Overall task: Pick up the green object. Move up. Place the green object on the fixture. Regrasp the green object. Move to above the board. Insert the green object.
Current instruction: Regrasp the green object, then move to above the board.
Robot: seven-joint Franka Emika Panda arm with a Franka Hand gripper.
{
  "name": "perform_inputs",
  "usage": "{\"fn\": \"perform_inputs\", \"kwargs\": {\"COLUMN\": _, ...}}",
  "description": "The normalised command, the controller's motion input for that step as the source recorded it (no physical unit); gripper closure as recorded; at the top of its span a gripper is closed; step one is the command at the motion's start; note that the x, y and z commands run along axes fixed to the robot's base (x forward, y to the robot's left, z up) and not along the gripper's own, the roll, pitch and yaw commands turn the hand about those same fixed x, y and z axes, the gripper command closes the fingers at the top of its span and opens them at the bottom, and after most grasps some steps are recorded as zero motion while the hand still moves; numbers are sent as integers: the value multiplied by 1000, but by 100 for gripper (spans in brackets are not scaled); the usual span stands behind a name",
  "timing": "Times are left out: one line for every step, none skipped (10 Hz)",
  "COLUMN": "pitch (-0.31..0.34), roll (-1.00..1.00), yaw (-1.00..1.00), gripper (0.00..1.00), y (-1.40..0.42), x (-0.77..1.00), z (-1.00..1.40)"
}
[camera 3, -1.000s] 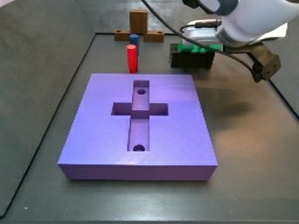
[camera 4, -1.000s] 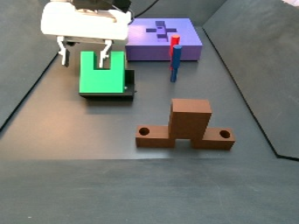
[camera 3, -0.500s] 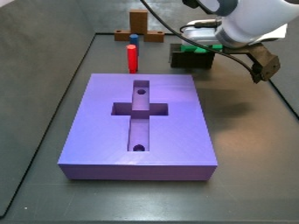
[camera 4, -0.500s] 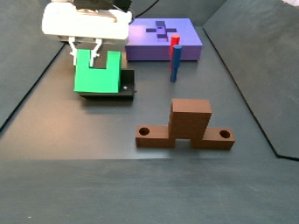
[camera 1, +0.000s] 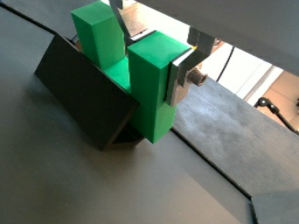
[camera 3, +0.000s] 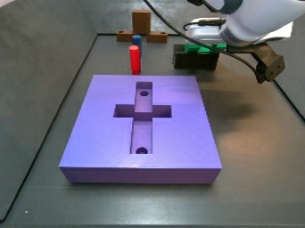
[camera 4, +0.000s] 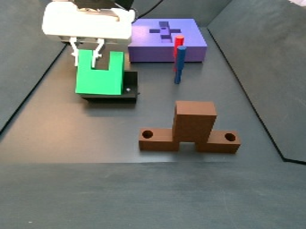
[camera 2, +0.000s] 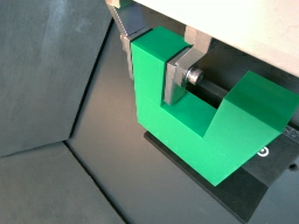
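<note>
In a wrist view the green object [camera 1: 140, 79] is standing on the fixture [camera 1: 82, 92], prongs pointing up, and one silver finger [camera 1: 181, 74] is flat against the side of the nearer prong. The gripper [camera 1: 149, 63] is right on that prong.

In a wrist view from the opposite side you get the U shape clearly: the green object [camera 2: 198, 118] sits on the dark fixture [camera 2: 251, 188], and a finger plate [camera 2: 177, 79] sits inside the notch pressed to one prong, so the gripper [camera 2: 152, 61] is pinching that prong.

In a side view the gripper [camera 3: 205, 44] is down over the green object [camera 3: 202, 51], behind the purple board [camera 3: 145, 129], with the red peg [camera 3: 136, 59] nearby.

In a side view the gripper [camera 4: 96, 59] straddles the top of the green object [camera 4: 100, 79], well apart from the board [camera 4: 170, 41] and the brown wooden block [camera 4: 191, 128].
</note>
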Motion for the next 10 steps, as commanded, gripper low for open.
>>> {"fn": "perform_inputs", "kwargs": {"pitch": 0, "roll": 0, "yaw": 0, "gripper": 100, "y": 0, "x": 0, "z": 0}}
{"fn": "perform_inputs", "kwargs": {"pitch": 0, "roll": 0, "yaw": 0, "gripper": 100, "y": 0, "x": 0, "z": 0}}
{"fn": "perform_inputs", "kwargs": {"pitch": 0, "roll": 0, "yaw": 0, "gripper": 100, "y": 0, "x": 0, "z": 0}}
{"fn": "perform_inputs", "kwargs": {"pitch": 0, "roll": 0, "yaw": 0, "gripper": 100, "y": 0, "x": 0, "z": 0}}
{"fn": "perform_inputs", "kwargs": {"pitch": 0, "roll": 0, "yaw": 0, "gripper": 100, "y": 0, "x": 0, "z": 0}}
{"fn": "perform_inputs", "kwargs": {"pitch": 0, "roll": 0, "yaw": 0, "gripper": 100, "y": 0, "x": 0, "z": 0}}
{"fn": "perform_inputs", "kwargs": {"pitch": 0, "roll": 0, "yaw": 0, "gripper": 100, "y": 0, "x": 0, "z": 0}}
{"fn": "perform_inputs", "kwargs": {"pitch": 0, "roll": 0, "yaw": 0, "gripper": 100, "y": 0, "x": 0, "z": 0}}
{"fn": "perform_inputs", "kwargs": {"pitch": 0, "roll": 0, "yaw": 0, "gripper": 100, "y": 0, "x": 0, "z": 0}}
{"fn": "perform_inputs", "kwargs": {"pitch": 0, "roll": 0, "yaw": 0, "gripper": 100, "y": 0, "x": 0, "z": 1400}}
